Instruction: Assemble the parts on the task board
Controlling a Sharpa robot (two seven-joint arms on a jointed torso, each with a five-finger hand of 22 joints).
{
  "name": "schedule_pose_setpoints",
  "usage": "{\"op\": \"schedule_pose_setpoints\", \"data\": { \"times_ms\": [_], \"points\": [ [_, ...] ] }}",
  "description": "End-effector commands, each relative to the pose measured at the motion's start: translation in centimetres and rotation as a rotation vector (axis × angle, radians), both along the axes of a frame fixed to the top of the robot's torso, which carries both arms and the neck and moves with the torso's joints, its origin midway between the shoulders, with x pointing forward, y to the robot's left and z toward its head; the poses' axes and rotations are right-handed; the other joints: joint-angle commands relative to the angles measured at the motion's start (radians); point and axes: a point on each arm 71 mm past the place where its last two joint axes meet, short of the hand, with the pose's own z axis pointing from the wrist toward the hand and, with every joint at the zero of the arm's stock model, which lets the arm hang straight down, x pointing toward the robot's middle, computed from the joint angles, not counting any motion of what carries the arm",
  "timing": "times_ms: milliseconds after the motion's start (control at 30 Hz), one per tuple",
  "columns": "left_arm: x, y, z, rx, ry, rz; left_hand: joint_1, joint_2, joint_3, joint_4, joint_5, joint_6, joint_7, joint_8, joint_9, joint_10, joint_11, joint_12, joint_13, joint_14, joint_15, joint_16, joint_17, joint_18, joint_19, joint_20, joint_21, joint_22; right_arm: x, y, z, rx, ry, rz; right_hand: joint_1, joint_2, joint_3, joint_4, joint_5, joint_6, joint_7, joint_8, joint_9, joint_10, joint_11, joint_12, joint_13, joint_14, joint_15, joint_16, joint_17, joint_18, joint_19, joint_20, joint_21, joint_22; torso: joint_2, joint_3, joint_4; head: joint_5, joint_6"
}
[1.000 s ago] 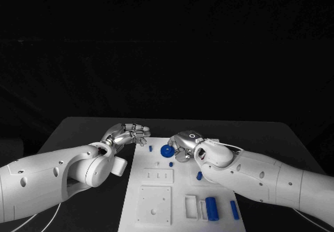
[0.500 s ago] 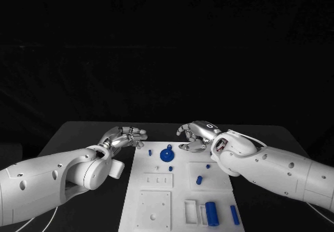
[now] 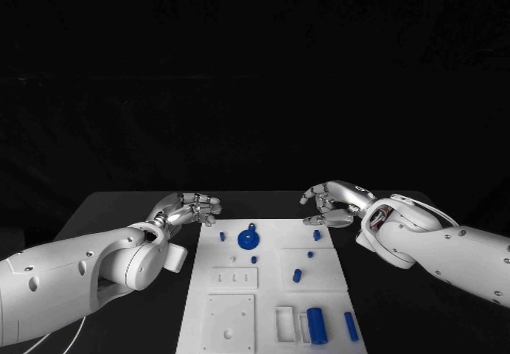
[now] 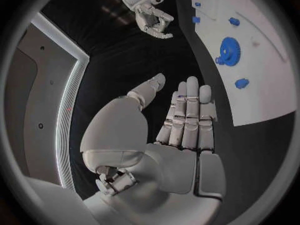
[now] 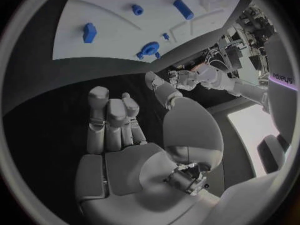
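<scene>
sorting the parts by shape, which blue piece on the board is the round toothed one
The gear, near the board's far end between the two hands. It is a flat toothed disc; the other blue parts are small pegs or long bars.

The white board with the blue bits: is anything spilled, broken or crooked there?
Nothing stands out. The board lies flat and square on the table, and the blue gear and other parts sit on it, none spilled or visibly damaged.

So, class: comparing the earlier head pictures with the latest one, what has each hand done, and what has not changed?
The right hand has lifted off the blue gear and drawn back past the far right corner of the task board, holding nothing. The left hand kept its place beside the board's far left corner, also holding nothing. The gear and the other blue parts lie where they were.
</scene>
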Motion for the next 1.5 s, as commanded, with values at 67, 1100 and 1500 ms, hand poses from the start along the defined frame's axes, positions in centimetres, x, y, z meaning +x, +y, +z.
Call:
{"op": "schedule_pose_setpoints", "data": {
  "times_ms": [67, 1100, 1500],
  "points": [
    [-0.2, -0.4, 0.0, -0.012, -0.015, -0.027, -0.002, 0.008, 0.002, -0.001, -0.001, 0.009, -0.001, 0.004, 0.001, 0.011, -0.003, 0.006, 0.002, 0.01, -0.001, -0.002, 0.001, 0.007, 0.002, -0.006, 0.003, 0.011, 0.0, -1.0, -0.4, 0.013, 0.05, 0.025, 0.007, 0.007, -0.009, -0.005, -0.001, 0.024, 0.015, 0.004, 0.001, -0.001, -0.004, 0.0, -0.002, -0.004, -0.004, -0.004, 0.002, 0.069, -0.006, 0.002, -0.007, 0.015, -0.003, 0.0107, -0.0152, 0.0, -0.004],
    [-0.4, -0.5, -0.5, -0.015, 0.008, -0.048, -0.01, 0.006, -0.001, -0.006, -0.005, 0.003, 0.001, -0.001, -0.002, -0.03, 0.018, -0.026, -0.011, 0.006, 0.002, -0.009, 0.004, 0.006, -0.002, -0.005, 0.002, 0.009, 1.3, -4.0, -8.7, 0.058, 0.19, -0.085, 0.048, 0.047, -0.056, 0.002, 0.017, 0.024, 0.018, -0.01, -0.01, -0.011, -0.002, -0.003, -0.01, -0.005, -0.002, -0.011, 0.009, 0.069, -0.012, 0.008, -0.016, 0.015, -0.002, 0.0151, -0.0173, 0.004, -0.024],
    [-0.4, -0.5, -0.5, -0.012, 0.013, -0.051, -0.011, 0.005, -0.001, -0.006, -0.005, 0.001, 0.002, -0.003, -0.003, -0.031, 0.019, -0.028, -0.012, 0.006, 0.002, -0.009, 0.005, 0.006, -0.002, -0.005, 0.002, 0.009, 1.3, -3.2, -9.5, 0.061, 0.203, -0.076, 0.075, 0.061, 0.075, 0.075, -0.102, 0.024, 0.019, -0.022, -0.021, -0.012, 0.0, 0.0, -0.013, -0.002, 0.0, -0.016, 0.013, 0.069, -0.008, 0.011, -0.019, 0.018, -0.002, 0.0141, -0.0155, 0.007, -0.031]
  ]
}}
